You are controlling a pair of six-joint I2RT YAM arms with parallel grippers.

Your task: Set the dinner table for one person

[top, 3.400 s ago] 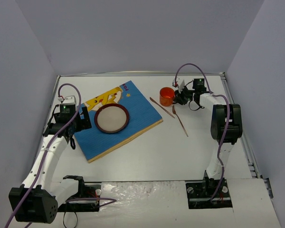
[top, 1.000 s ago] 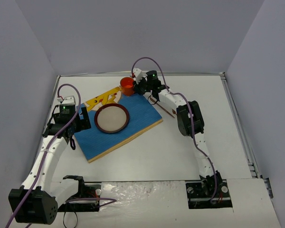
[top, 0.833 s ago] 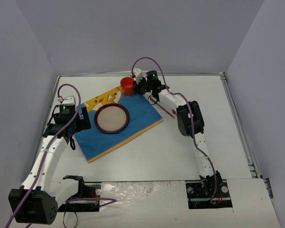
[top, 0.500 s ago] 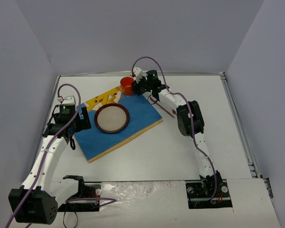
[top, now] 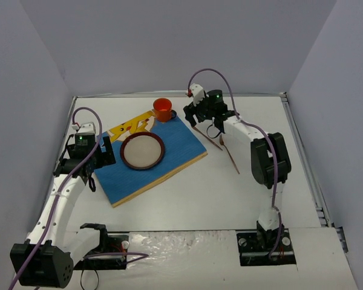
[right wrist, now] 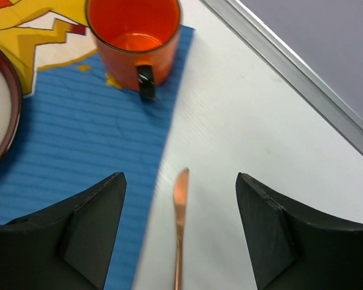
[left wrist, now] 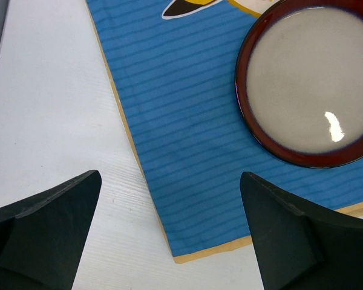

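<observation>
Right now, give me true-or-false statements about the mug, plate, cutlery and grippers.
The orange ceramic mug stands upright on the blue striped placemat. True.
The right gripper is shut on the mug's handle. False: its jaws are open, clear of the mug.
A slim copper-coloured utensil lies on the white tabletop, off the placemat. True.
The round plate with a dark red rim sits on bare tabletop. False: it sits on the placemat.
The left gripper is open and empty. True.

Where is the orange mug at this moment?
In the top view the orange mug stands upright left of centre, on the far corner of the blue placemat, just beyond the plate.
</observation>
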